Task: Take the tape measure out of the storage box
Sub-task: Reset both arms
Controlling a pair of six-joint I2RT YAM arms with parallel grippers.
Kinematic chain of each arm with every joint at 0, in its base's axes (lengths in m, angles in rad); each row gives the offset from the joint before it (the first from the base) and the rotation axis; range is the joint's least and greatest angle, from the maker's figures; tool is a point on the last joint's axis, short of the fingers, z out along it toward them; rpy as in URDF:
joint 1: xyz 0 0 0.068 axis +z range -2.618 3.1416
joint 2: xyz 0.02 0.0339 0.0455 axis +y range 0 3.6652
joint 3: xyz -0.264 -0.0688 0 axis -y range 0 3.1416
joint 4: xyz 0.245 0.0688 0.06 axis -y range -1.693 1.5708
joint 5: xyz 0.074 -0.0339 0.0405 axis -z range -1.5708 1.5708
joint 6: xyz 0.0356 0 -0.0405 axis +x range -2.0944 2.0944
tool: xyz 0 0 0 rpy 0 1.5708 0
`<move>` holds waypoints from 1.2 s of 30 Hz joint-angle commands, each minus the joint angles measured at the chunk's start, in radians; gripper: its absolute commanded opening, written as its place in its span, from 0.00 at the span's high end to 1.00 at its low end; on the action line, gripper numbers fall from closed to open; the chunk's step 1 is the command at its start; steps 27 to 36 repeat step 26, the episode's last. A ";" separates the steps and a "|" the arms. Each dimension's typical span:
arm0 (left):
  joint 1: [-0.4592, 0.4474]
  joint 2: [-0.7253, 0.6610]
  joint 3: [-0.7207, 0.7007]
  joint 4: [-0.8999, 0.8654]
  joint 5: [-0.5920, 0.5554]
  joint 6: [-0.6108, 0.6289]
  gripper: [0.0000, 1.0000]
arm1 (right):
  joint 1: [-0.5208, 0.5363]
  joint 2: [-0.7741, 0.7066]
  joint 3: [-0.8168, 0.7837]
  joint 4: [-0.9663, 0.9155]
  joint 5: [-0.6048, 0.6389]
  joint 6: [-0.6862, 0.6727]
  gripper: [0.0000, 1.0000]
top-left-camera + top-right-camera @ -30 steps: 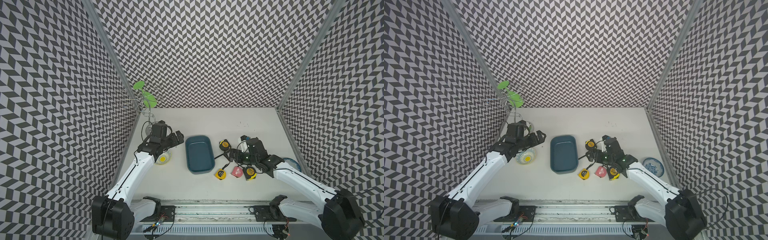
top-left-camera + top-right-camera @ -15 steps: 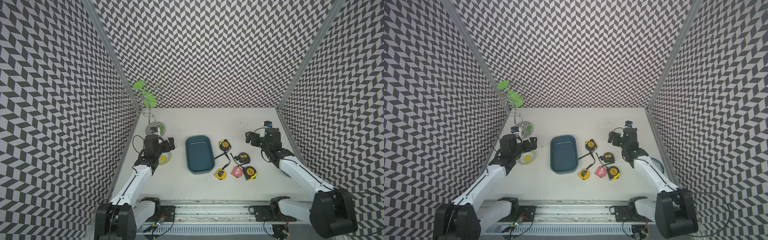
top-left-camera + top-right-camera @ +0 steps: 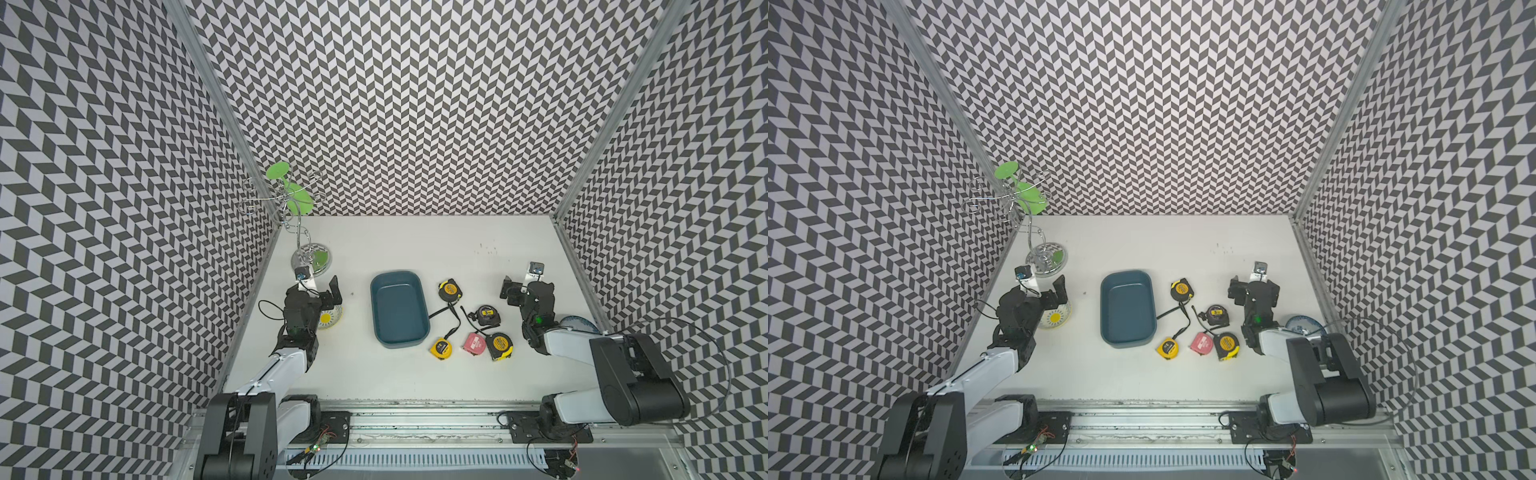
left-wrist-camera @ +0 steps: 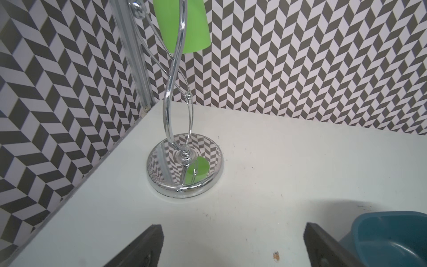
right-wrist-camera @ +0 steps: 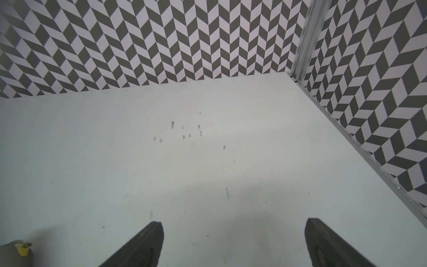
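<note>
The teal storage box (image 3: 399,309) (image 3: 1127,309) sits mid-table with nothing in it. One corner of it shows in the left wrist view (image 4: 392,235). Several tape measures lie on the table to its right: a yellow-black one (image 3: 449,289), a black one (image 3: 487,314), a yellow one (image 3: 441,348), a pink one (image 3: 473,343) and another yellow-black one (image 3: 500,345). My left gripper (image 3: 322,289) (image 4: 233,231) hangs open left of the box, holding nothing. My right gripper (image 3: 525,284) (image 5: 233,225) is open over bare table, right of the tape measures.
A chrome stand (image 3: 311,258) with green cups rises in the back left corner. A small dish with a yellow flower (image 3: 330,322) lies under my left wrist. A blue patterned dish (image 3: 575,324) lies by my right arm. Chevron walls close three sides.
My right arm has drawn back from the tape measures toward the right wall. My left arm has pulled away from the box to the left. Both grippers stayed open.
</note>
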 commanded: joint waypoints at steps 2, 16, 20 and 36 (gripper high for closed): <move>0.011 0.102 0.002 0.215 0.035 0.063 0.00 | -0.013 0.045 -0.027 0.321 -0.002 -0.037 0.00; 0.011 0.383 -0.044 0.588 0.047 0.085 0.00 | -0.014 0.095 -0.129 0.550 0.026 -0.023 0.00; 0.009 0.393 -0.046 0.598 0.035 0.085 0.00 | -0.014 0.096 -0.129 0.553 0.025 -0.022 0.00; 0.002 0.392 -0.040 0.587 0.021 0.090 0.00 | -0.016 0.097 -0.128 0.553 0.024 -0.022 0.00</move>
